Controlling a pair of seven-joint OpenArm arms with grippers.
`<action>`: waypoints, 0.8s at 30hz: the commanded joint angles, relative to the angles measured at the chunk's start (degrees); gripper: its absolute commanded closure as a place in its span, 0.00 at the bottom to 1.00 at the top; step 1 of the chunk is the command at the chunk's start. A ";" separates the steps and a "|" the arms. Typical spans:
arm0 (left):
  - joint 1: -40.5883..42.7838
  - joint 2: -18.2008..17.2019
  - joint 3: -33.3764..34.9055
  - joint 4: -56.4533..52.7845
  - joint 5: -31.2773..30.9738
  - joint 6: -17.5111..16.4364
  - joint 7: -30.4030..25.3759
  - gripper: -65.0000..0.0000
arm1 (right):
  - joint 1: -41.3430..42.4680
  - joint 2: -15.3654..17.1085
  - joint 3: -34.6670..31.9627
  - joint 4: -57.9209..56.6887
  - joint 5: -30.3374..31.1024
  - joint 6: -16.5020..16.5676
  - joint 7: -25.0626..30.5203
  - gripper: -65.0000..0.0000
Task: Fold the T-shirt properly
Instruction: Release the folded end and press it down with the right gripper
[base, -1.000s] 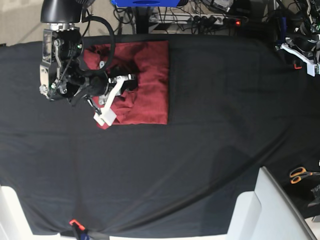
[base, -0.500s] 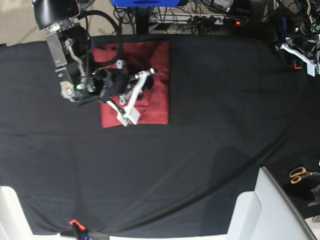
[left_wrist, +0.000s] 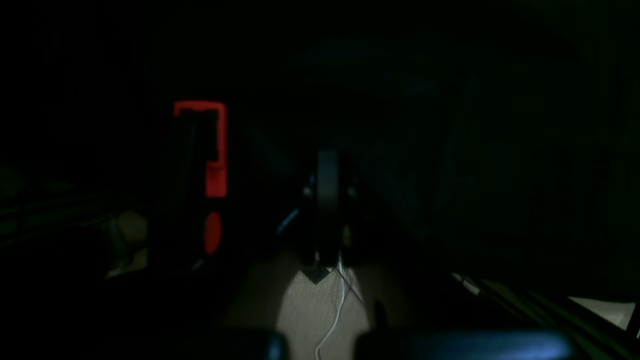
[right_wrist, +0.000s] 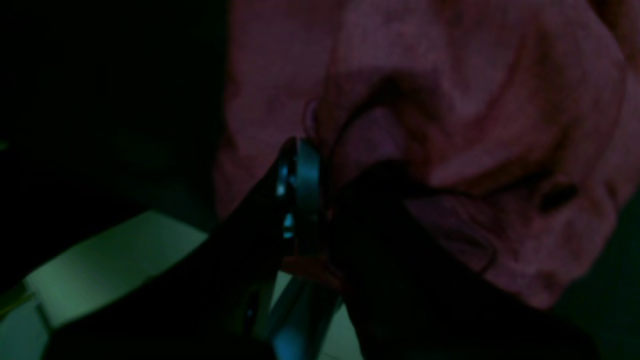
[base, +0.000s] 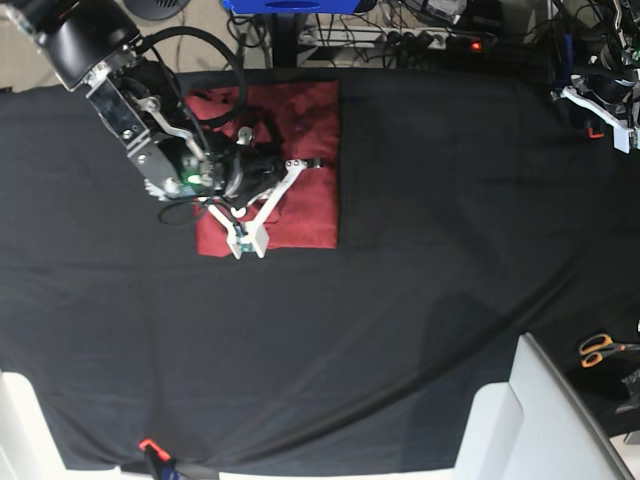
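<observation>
Since earlier, we see the right gripper (base: 245, 240) moved right over the shirt (base: 305, 125), jaws pinching cloth. Left gripper (base: 600, 105) parked far corner, pressed shut; scissors (base: 600, 350) near edge.

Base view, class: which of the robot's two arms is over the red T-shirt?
The right arm; it reaches over the T-shirt, whereas the left arm sits by the table's far corner.

The T-shirt (base: 305, 140) is thin, soft knit cloth — matt brick-red, creased into loose folds. A black cloth (base: 450, 250) covering the table looks matt too, faintly wrinkled. The right tool (base: 247, 243) has a smooth white plastic camera bracket on a black, slightly glossy body — hard-looking.
</observation>
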 joint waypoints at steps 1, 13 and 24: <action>0.12 -1.08 -0.54 0.84 -0.55 0.08 -1.12 1.00 | 1.96 0.12 -2.17 1.15 0.22 -1.70 1.20 1.00; 0.12 -1.17 -0.54 0.84 -0.55 0.08 -1.12 1.00 | 11.11 -0.05 -20.89 1.06 0.22 -16.17 0.41 1.00; 0.12 -1.17 -0.54 0.84 -0.55 0.08 -1.12 1.00 | 13.57 -4.27 -24.32 0.80 -8.57 -16.17 -9.79 1.00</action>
